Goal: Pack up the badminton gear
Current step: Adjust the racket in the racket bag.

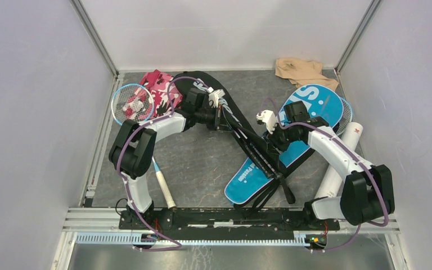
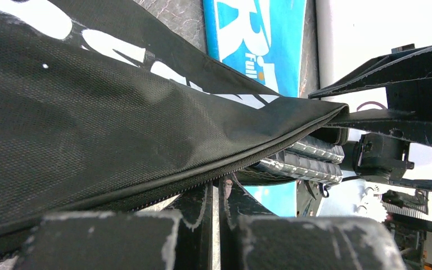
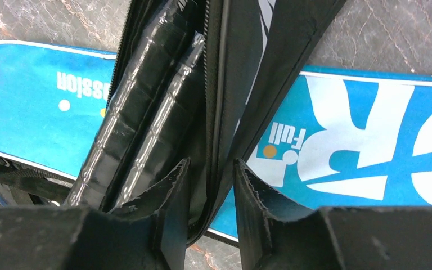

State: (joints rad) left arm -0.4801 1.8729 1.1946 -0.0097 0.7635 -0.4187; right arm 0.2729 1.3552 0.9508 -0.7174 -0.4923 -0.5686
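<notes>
The black racket cover (image 1: 247,143) lies slantwise across the table, its lower part on top of the blue cover (image 1: 309,107). My left gripper (image 2: 229,183) is shut on the zipper edge of the black racket cover (image 2: 90,112), near its wide end. My right gripper (image 3: 211,169) is open, one finger on each side of that cover's open zipper edge (image 3: 225,112). Two black-wrapped racket handles (image 3: 129,129) lie inside the cover. A blue-framed racket (image 1: 132,104) rests at the far left, partly on the pink cloth (image 1: 158,83). A white tube (image 1: 340,163) lies along the right side.
A beige cloth (image 1: 301,70) is bunched at the back right corner. Another racket head (image 1: 346,115) pokes out from under the blue cover. The loose racket's white handle (image 1: 163,188) reaches toward the left arm's base. Grey walls close in three sides.
</notes>
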